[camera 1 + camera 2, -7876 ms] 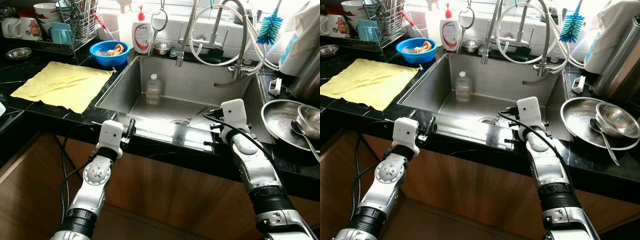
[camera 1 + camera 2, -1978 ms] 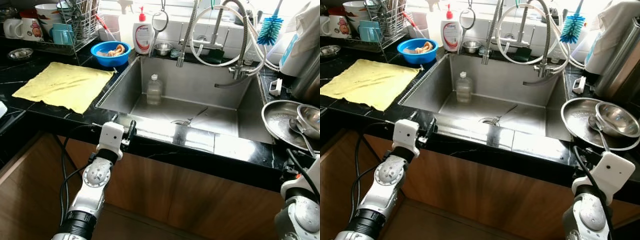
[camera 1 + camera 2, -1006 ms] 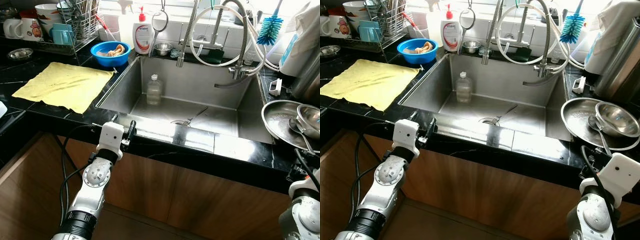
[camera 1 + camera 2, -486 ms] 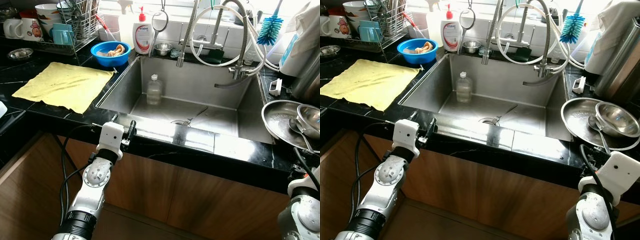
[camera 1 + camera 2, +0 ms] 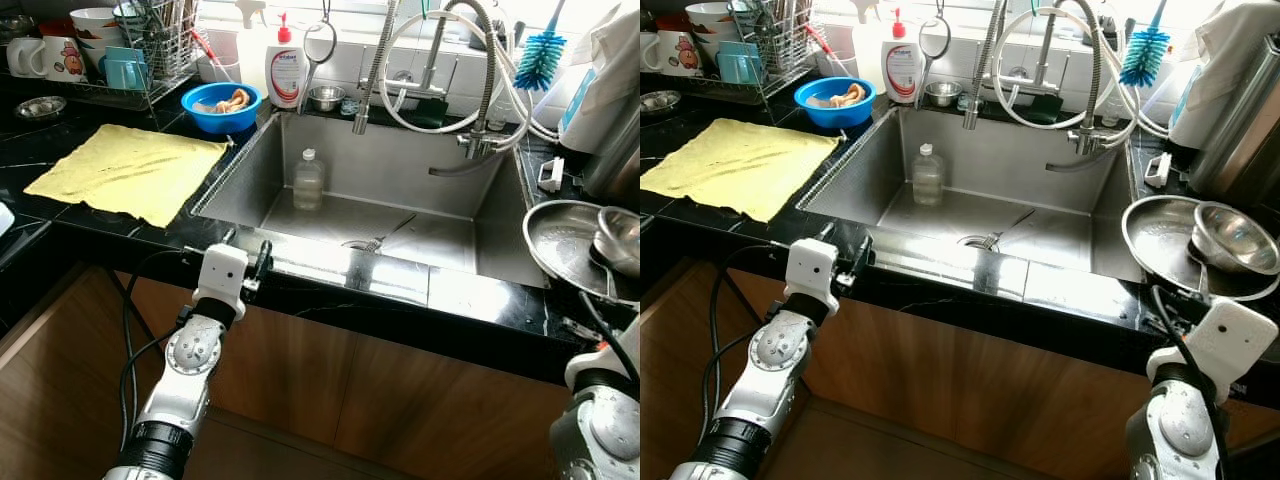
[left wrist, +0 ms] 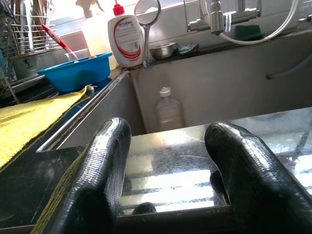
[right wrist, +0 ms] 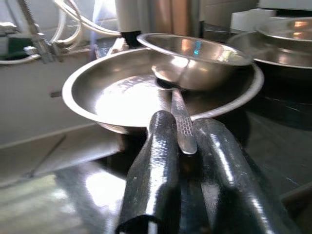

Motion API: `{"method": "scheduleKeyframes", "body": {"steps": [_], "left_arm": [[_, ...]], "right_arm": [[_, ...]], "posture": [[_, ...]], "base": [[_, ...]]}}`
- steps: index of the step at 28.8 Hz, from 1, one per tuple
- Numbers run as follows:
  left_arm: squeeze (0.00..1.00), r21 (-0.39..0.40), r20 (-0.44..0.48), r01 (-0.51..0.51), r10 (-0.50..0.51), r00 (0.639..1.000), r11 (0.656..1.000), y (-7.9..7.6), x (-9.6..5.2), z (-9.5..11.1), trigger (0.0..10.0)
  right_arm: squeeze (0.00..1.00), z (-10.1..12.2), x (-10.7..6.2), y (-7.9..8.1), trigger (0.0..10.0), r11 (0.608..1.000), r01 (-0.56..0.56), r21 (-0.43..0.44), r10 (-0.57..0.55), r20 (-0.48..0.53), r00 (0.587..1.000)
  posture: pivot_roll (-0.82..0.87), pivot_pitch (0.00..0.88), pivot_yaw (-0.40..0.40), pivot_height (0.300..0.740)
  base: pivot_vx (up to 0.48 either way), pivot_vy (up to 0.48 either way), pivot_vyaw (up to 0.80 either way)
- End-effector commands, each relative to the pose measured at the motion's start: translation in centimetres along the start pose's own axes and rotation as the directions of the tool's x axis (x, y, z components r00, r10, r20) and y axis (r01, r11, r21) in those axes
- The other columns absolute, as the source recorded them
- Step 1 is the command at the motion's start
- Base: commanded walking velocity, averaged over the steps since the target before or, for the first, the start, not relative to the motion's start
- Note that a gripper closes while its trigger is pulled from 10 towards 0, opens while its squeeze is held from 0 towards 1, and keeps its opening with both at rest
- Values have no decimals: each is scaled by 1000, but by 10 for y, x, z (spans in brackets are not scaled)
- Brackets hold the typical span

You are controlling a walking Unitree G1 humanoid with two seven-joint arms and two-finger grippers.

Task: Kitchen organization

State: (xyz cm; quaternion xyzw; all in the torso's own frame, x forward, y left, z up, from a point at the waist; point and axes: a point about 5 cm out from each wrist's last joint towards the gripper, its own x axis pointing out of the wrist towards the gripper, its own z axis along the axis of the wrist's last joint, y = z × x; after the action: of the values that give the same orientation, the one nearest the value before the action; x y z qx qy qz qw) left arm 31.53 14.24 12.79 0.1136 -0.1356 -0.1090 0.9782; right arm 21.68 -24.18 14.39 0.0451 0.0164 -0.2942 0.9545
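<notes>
Spoon lying in the steel plate at 3 o'clock of the sink, bowl end under the small steel bowl, handle sticking over the plate rim between the fingers of the right tool, which stands half closed around it on the black bench. Left tool spread open and empty at the front sink edge, about 7 o'clock. Plastic bottle upright inside the sink, yellow cloth flat at 9 o'clock.

1. Black stone countertop surrounds a steel sink.
2. Left side: yellow cloth, blue bowl, dish rack.
3. Right side: steel pan.
</notes>
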Motion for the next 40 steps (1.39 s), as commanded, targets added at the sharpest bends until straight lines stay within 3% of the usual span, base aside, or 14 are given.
{"method": "scheduleKeyframes", "body": {"steps": [1, 7, 8, 9, 10, 11, 23, 30, 34, 37, 40], "left_arm": [[0, 23, -56, 7, -6, 998, 1000, 0, -5, -9, 10000], [0, 27, -59, 3, -1, 998, 1000, 1, -5, -9, 10000], [0, 27, -59, 1, 1, 998, 1000, 2, -5, -10, 10000], [0, 27, -59, 1, 1, 998, 1000, 2, -5, -10, 10000], [0, 28, -60, 0, 2, 998, 1000, 2, -5, -10, 10000], [0, 28, -60, -1, 3, 998, 1000, 2, -5, -10, 10000], [0, 28, -61, -6, 8, 998, 1000, 2, -5, -10, 10000], [0, 28, -63, -10, 12, 998, 1000, 2, -4, -11, 10000], [0, 27, -65, -9, 11, 998, 1000, 1, -4, -11, 10000], [0, 28, -64, -10, 12, 998, 1000, 1, -2, -11, 10000], [0, 29, -63, -11, 13, 998, 1000, 2, -2, -10, 10000]], "right_arm": [[0, -1, 0, 5, 0, 999, -31, 10, 31, -14, 999], [0, 1, -1, 15, 392, 994, -100, 31, 100, -5, 995], [0, 2, -1, 18, 1137, 991, -130, 40, 130, -2, 992], [0, 2, -1, 18, 1137, 991, -130, 40, 130, -2, 992], [0, 4, -2, 22, 4157, 987, -158, 38, 158, 4, 987], [0, 5, -2, 24, 10000, 985, -167, 44, 167, 12, 986], [0, 29, -1, 36, 10000, 960, -262, 100, 246, 146, 958], [0, 36, 3, 44, 10000, 951, -305, 58, 292, 173, 941], [0, 28, 14, 58, 10000, 918, -391, -71, 396, 82, 915], [0, 32, 29, 78, 10000, 851, -490, -191, 505, 37, 862], [0, 35, 35, 84, 10000, 836, -514, -194, 531, 44, 847]], "posture": [[1, 0, -46, 740], [1, 0, -46, 740], [1, 0, -46, 740], [1, 0, -46, 740], [1, 0, -46, 740], [1, 0, -46, 740], [0, 0, -51, 740], [-2, 0, -51, 740], [-5, 0, -45, 740], [-7, 0, -42, 740], [-3, 0, -41, 740]], "base": [[0, 0, 0], [0, 0, 0], [0, 0, 0], [0, 0, 0], [0, 0, 0], [0, 0, 0], [0, 0, 0], [0, 0, 0], [0, 0, 0], [0, 0, 0], [0, 0, 0]]}}
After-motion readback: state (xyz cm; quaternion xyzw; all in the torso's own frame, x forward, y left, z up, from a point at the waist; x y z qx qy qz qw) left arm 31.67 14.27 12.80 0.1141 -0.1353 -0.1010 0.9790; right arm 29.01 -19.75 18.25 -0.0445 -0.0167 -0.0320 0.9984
